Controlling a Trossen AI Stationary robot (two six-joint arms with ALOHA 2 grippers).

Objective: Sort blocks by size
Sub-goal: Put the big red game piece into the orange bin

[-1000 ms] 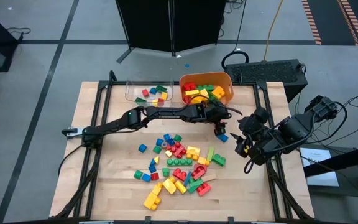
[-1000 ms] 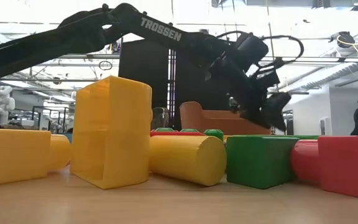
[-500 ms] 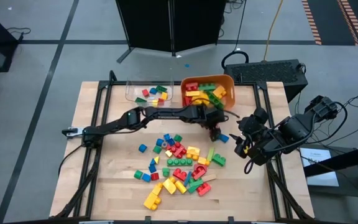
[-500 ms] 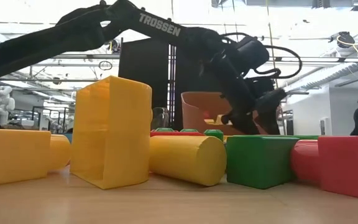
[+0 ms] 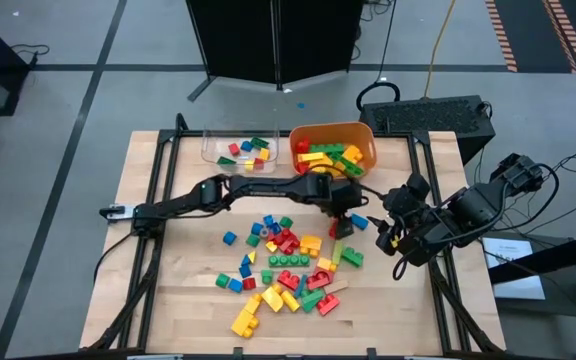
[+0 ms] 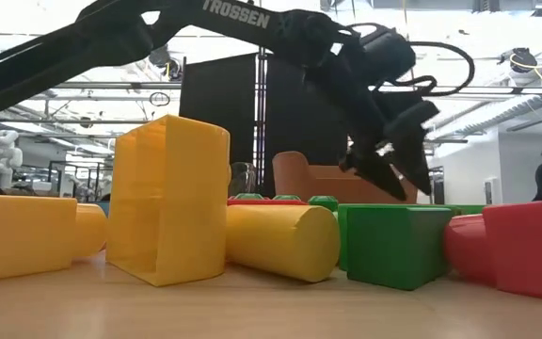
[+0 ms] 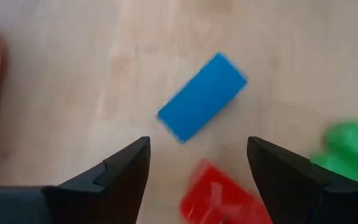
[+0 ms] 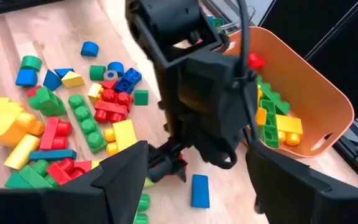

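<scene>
While overhead hides it, left claw (image 7: 197,168) spreads empty above blue block (image 7: 202,96).

We see bare wood around the blue block (image 5: 358,222), w/ the left gripper (image 5: 338,226) over it, jaws apart, nothing between them. Red block (image 7: 219,198) and green block (image 7: 347,149) sit close on one side; block pile (image 5: 288,265) crowds mid-table. Orange tub (image 5: 365,140) and clear tray (image 5: 211,146) wall off the far edge. Left arm (image 5: 238,190) lies across the table ahead of them. Right gripper (image 5: 396,236) waits at the right edge, fingers spread. Near-left corner is open.
</scene>
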